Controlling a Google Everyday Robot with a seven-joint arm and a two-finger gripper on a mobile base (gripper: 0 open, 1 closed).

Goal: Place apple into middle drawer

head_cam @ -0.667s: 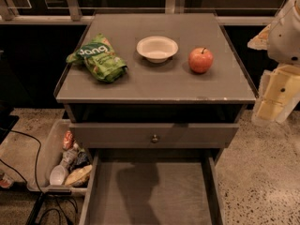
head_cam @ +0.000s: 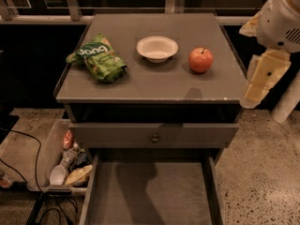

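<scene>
The red apple (head_cam: 200,60) with yellowish patches and a short stem sits on the right side of the grey cabinet top (head_cam: 154,86), to the right of the white bowl. The middle drawer (head_cam: 150,191) is pulled out at the bottom of the view, and its flat grey floor is bare. My gripper (head_cam: 260,81) hangs off the cabinet's right edge, to the right of and slightly nearer than the apple. It is apart from the apple and holds nothing I can see.
A white bowl (head_cam: 157,48) stands at the centre of the top, with a green chip bag (head_cam: 97,57) to its left. A closed drawer front with a round knob (head_cam: 154,138) sits above the open drawer. A bin of clutter (head_cam: 65,165) stands on the floor at the left, with cables beside it.
My arm and gripper have shifted a little up and to the left, toward the cabinet's right edge. The apple, bowl and bag have not moved.
</scene>
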